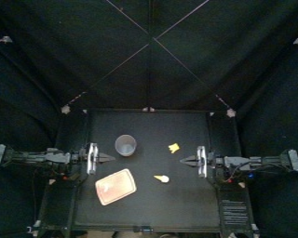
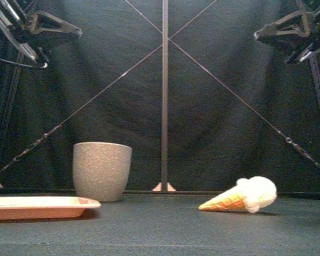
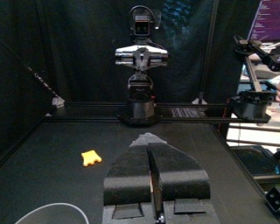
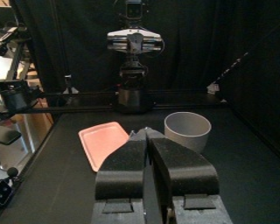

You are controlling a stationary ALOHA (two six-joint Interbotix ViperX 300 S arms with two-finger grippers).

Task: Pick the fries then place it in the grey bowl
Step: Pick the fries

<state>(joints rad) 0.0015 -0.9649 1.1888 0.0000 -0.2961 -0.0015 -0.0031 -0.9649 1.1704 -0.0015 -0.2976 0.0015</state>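
Presumably the fries, at three o'clock of the grey bowl, are being judged light, stiff, best pinched mid-body. The left gripper and right gripper are being held closed.

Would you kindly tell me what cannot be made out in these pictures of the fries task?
Fries: too small in the top view to tell their shape; not seen in the front view.
Grey bowl: its inside is hidden by its own wall in the front view; the left wrist view's edge cuts it off.
Pink tray: cut off by the front view's left edge.
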